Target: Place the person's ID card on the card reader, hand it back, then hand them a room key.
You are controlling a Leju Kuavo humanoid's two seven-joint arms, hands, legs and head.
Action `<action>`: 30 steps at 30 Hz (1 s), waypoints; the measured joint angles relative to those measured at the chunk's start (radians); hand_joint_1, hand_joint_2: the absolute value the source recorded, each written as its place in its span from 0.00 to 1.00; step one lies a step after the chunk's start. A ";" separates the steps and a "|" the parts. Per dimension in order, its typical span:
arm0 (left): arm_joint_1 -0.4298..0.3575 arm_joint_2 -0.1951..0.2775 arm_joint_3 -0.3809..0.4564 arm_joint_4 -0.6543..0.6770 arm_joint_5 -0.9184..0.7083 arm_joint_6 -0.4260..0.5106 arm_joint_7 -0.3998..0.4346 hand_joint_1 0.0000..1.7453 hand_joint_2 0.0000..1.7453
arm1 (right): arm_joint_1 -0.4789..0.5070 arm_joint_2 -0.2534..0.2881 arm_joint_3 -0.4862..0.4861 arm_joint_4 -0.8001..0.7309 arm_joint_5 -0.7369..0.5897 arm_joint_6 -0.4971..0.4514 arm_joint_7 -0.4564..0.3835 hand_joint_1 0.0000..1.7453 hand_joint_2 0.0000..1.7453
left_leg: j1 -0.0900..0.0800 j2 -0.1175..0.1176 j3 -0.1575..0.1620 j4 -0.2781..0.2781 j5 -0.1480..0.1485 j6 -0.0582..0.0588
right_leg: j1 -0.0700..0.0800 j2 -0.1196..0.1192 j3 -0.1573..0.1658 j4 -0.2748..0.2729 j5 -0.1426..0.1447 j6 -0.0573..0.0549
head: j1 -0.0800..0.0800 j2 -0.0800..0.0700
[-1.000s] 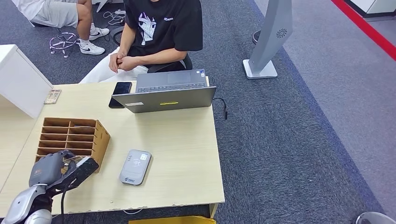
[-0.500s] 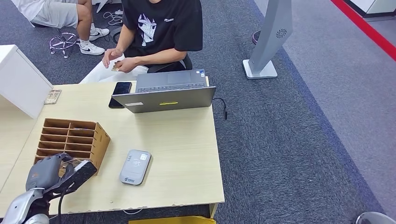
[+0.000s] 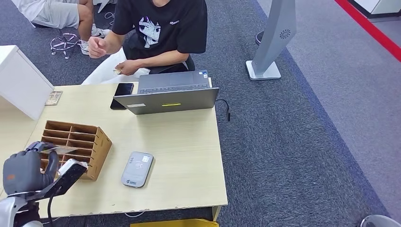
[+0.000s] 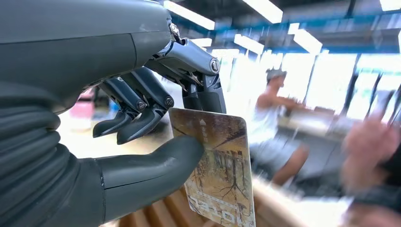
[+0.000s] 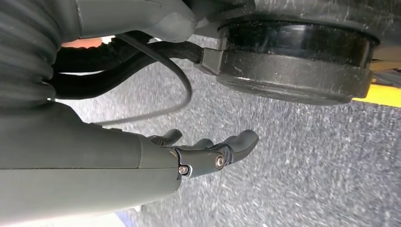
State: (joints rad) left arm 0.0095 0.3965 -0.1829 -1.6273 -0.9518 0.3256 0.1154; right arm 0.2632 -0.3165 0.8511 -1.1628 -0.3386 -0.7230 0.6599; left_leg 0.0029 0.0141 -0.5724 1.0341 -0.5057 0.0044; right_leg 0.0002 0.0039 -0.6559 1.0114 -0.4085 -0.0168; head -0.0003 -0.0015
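So the left hand (image 3: 26,170) is up at the near-left corner of the bench (image 3: 179,156), right by the front of that wooden slotted rack (image 3: 73,142). It's got a card (image 4: 217,175) pinched between the thumb and the fingers, the other fingers curled in above it. From the wrist camera the card looks brownish with some kind of tree artwork printed on it, held roughly upright. Can't read any of the text, so I can't tell which card it is. In the head view you can just see it as a thin pale sliver (image 3: 59,149) sticking out from the hand over the rack.

The card reader (image 3: 137,169) is a grey rounded pad lying flat on the bench, off to the right of the rack and apart from the hand. Nothing on top of it.

The person (image 3: 158,33) in the black tee sits on the far side behind an open laptop (image 3: 168,97), one arm lifted, the other hand low with something small in it. There's a black phone (image 3: 122,94) beside the laptop.

The right hand (image 5: 198,156) hangs down over grey carpet, fingers loosely extended and holding nothing.
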 joint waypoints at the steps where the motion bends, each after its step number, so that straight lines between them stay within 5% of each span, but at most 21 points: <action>1: 0.005 -0.008 0.008 -0.027 -0.010 0.032 -0.017 1.00 1.00 | -0.005 -0.004 0.012 -0.004 0.005 -0.004 0.007 0.00 1.00 | 0.000 0.000 0.000 0.000 0.000 0.000 | 0.000 0.000 0.000 0.000 0.000 0.000 | 0.000 0.000; 19: 0.064 -0.073 0.077 -0.323 -0.124 0.294 -0.101 1.00 1.00 | -0.048 -0.054 0.116 -0.048 0.034 -0.010 0.035 0.00 1.00 | 0.000 0.000 0.000 0.000 -0.001 0.001 | 0.000 0.000 0.000 0.000 0.000 0.000 | 0.000 0.000; 30: 0.005 -0.074 0.178 -0.204 -0.081 0.250 -0.094 1.00 1.00 | -0.068 -0.066 0.146 -0.043 -0.022 -0.010 0.014 0.00 1.00 | 0.000 0.002 0.001 0.000 0.000 0.000 | 0.000 0.001 0.000 0.000 0.000 0.000 | 0.000 0.000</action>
State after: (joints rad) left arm 0.0141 0.3229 -0.0046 -1.8311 -1.0329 0.5755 0.0211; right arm 0.1950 -0.3826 0.9975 -1.2057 -0.3602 -0.7328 0.6739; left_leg 0.0029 0.0156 -0.5713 1.0341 -0.5058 0.0047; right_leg 0.0004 0.0045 -0.6560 1.0113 -0.4082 -0.0173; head -0.0003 -0.0014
